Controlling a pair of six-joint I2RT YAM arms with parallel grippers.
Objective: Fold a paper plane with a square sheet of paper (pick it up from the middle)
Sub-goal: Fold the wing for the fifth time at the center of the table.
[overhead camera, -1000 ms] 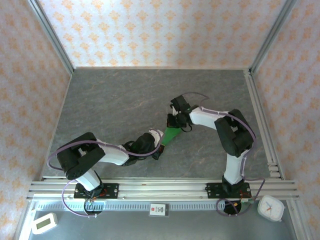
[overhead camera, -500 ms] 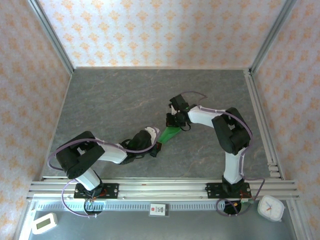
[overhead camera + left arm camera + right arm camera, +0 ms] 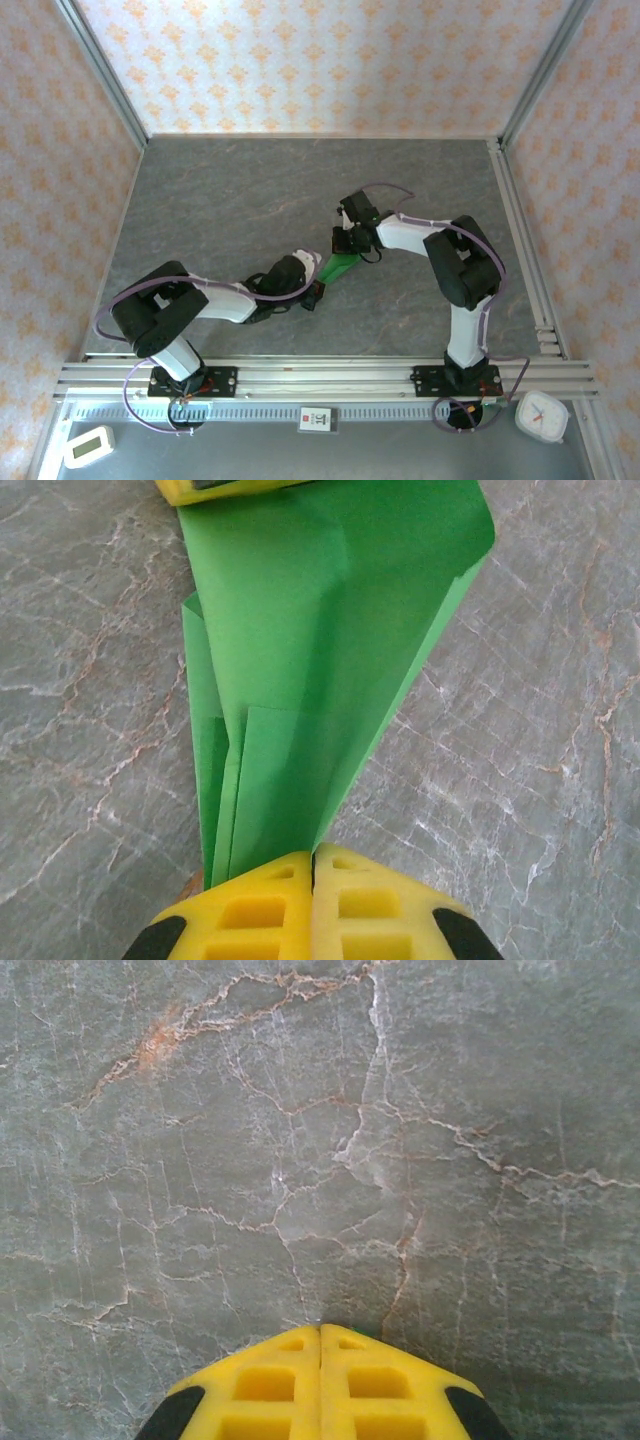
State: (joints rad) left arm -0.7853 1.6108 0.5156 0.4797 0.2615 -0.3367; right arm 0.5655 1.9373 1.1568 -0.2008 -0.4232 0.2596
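Note:
The square sheet of paper is now folded lengthwise into a narrow, layered green paper plane (image 3: 343, 266) that tapers toward my left arm, near the middle of the grey marble table (image 3: 230, 200). My left gripper (image 3: 320, 290) is shut on its narrow near end. In the left wrist view the green folds (image 3: 320, 660) come straight out of the seam between my left gripper's (image 3: 313, 858) yellow fingers. My right gripper (image 3: 345, 248) is shut, its tip resting at the plane's wide far end. A yellow right finger (image 3: 230, 488) lies on that end. My right gripper (image 3: 320, 1328) shows nothing between its fingers.
Patterned walls enclose the table on three sides. Aluminium rails (image 3: 320, 375) run along the near edge and another rail (image 3: 525, 240) along the right side. In front of the rails are a white timer (image 3: 88, 446), a small card (image 3: 317, 419) and a white clock (image 3: 541, 415).
My left gripper has moved slightly farther from the near edge with the paper's end in it, and the green strip between the grippers looks shorter. The right gripper has hardly moved.

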